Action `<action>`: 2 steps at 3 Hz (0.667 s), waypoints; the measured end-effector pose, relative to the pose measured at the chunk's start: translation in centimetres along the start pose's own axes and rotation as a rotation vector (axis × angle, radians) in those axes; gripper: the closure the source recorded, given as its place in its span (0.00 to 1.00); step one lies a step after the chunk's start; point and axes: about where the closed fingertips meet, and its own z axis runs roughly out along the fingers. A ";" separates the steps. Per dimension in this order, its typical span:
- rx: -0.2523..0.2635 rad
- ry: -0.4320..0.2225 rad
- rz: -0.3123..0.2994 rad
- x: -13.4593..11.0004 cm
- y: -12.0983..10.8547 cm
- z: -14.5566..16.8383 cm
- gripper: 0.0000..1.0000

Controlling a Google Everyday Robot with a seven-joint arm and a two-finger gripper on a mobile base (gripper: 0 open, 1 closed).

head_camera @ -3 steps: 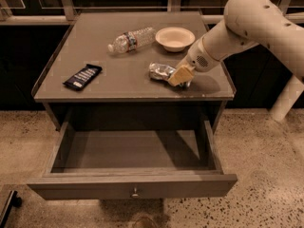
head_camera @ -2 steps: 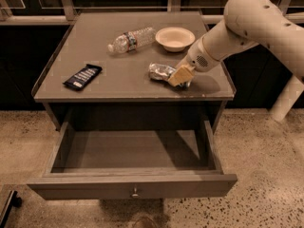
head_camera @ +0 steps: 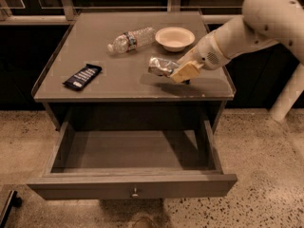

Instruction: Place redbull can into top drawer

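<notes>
The redbull can [head_camera: 160,66], silver and shiny, lies on its side in my gripper [head_camera: 175,70], which is shut on its right end. The can hangs just above the right part of the cabinet top [head_camera: 118,87] and casts a shadow on it. My white arm reaches in from the upper right. The top drawer [head_camera: 133,184] is pulled fully open below the cabinet top. Its inside shows nothing in it, and its small round knob [head_camera: 135,192] faces me at the front centre.
A clear water bottle [head_camera: 130,39] lies on its side at the back of the top. A white bowl [head_camera: 175,38] stands to its right, just behind the can. A dark snack bar wrapper [head_camera: 82,76] lies at the left. The floor is speckled.
The can has risen a little off the cabinet top in my gripper. The drawer and the other objects have not moved.
</notes>
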 end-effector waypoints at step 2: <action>0.015 -0.203 0.054 0.5 9.3 -8.2 1.00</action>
